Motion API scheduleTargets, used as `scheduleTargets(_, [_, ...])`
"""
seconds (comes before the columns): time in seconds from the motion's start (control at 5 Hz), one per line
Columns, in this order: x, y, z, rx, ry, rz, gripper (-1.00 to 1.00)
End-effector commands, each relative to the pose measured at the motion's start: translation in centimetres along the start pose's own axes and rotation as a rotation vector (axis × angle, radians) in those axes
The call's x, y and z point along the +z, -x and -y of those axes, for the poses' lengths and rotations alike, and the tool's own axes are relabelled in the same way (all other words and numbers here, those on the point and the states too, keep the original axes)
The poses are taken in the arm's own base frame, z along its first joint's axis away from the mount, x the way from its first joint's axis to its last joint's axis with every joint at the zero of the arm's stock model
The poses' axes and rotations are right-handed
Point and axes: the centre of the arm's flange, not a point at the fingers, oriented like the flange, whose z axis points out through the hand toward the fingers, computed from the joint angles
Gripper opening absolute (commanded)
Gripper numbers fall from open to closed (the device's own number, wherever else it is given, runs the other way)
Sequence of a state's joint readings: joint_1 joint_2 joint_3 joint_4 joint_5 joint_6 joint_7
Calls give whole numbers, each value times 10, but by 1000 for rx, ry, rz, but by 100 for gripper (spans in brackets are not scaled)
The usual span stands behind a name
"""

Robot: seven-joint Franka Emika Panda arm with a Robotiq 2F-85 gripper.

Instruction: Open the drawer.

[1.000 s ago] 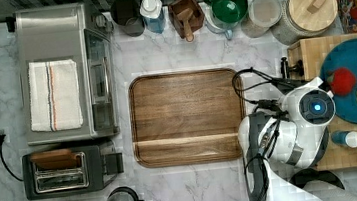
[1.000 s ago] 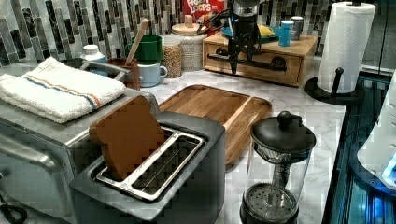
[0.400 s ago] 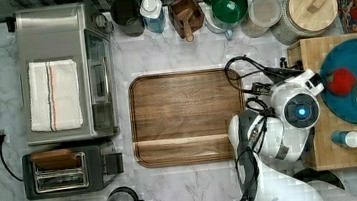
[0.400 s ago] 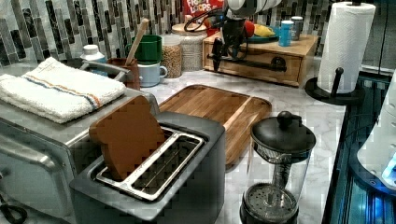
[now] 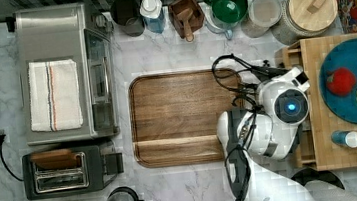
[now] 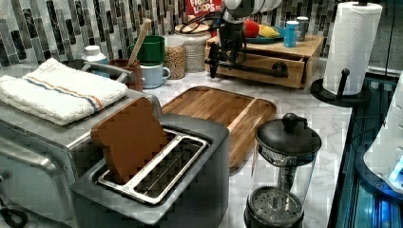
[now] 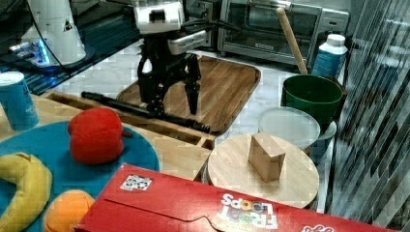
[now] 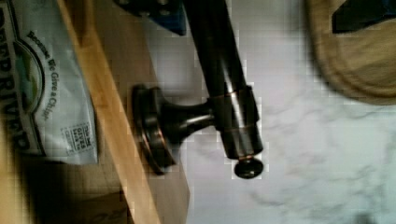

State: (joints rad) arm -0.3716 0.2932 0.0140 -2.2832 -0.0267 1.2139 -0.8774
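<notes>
The drawer [image 6: 266, 66] sits in the upper right of the left view, a light wooden box pulled partway out from under the butcher-block top [image 5: 319, 116] of its cabinet, with the long black bar handle [image 6: 252, 70] running across its front. In the right view the same bar handle [image 7: 145, 112] crosses the middle left of the frame, and the gripper [image 7: 171, 104] comes down on it from above, its dark fingers [image 7: 192, 94] spread on either side of the bar; one finger stands in front of the bar, the other partly behind it, and I cannot tell whether the pads press the bar or merely straddle it. In the top view the arm's white wrist [image 5: 290, 104] with its blue light hangs over the cabinet's front edge at the centre right, just beside the walnut tray [image 5: 183, 117]. The wrist view looks along the handle [image 8: 224, 88] to its capped end and round mounting post [image 8: 159, 128], with a printed bag [image 8: 46, 88] lying inside the open drawer and marble counter [image 8: 303, 154] past the handle. On the cabinet top a blue plate [image 7: 53, 145] holds a red pepper [image 7: 96, 135], a banana [image 7: 21, 188] and an orange fruit [image 7: 65, 210]. Across the counter stand a toaster [image 6: 157, 185], a paper towel roll [image 6: 354, 45] and a French press [image 6: 283, 180].
</notes>
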Motion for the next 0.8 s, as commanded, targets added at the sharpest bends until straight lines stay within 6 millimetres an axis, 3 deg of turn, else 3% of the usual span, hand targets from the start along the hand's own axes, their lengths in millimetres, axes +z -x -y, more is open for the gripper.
scheduleTargets(0.2, [-21, 37, 192, -133, -64, 86, 100])
scheduleTargets(0.8, [-22, 37, 237, -57, -77, 66, 100])
